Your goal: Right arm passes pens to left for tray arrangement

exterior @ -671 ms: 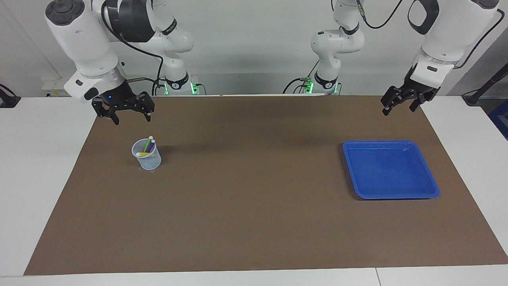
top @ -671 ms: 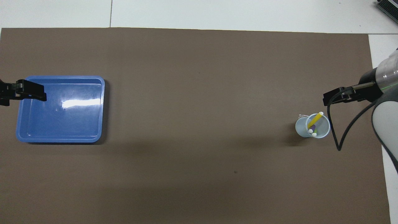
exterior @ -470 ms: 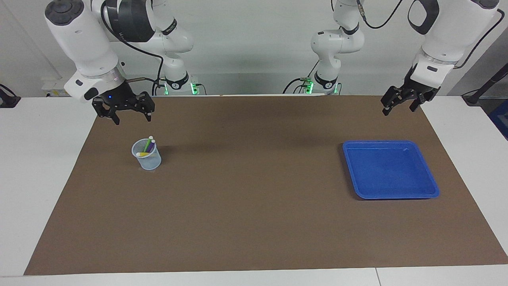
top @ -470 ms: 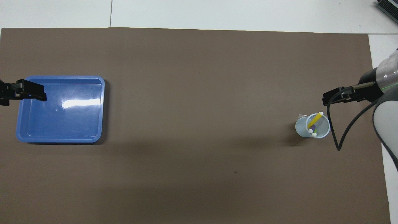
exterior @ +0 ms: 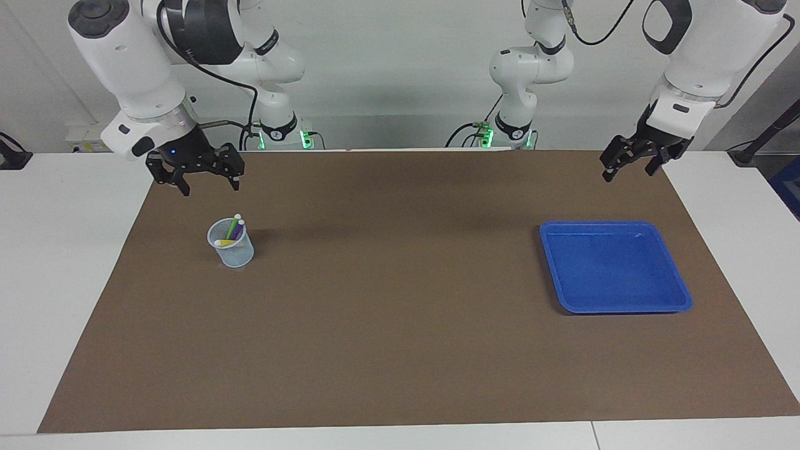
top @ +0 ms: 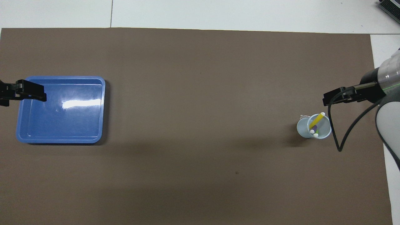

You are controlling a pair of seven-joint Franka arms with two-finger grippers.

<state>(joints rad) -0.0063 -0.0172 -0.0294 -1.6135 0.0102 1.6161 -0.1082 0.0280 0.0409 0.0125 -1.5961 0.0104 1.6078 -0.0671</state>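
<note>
We see three slim pens [exterior: 230,234] standing tilted in a translucent cup [exterior: 232,250]: one yellow, one purple, one green, each with a pale tip. In the facing view the cup sits at 9 o'clock on the brown mat [exterior: 400,312], the blue tray [exterior: 681,294] at 3 o'clock. The right hand [exterior: 203,180] hangs over the mat near the cup, fingers wide, holding nothing. The left hand [exterior: 627,167] waits over the mat near the tray, wide too.

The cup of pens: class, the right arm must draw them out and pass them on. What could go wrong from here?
The pens lean crossed together in the light cup, so pulling one may drag another or tip the cup. The tray lies at the left arm's end, so a mid-air handover could drop a pen.
</note>
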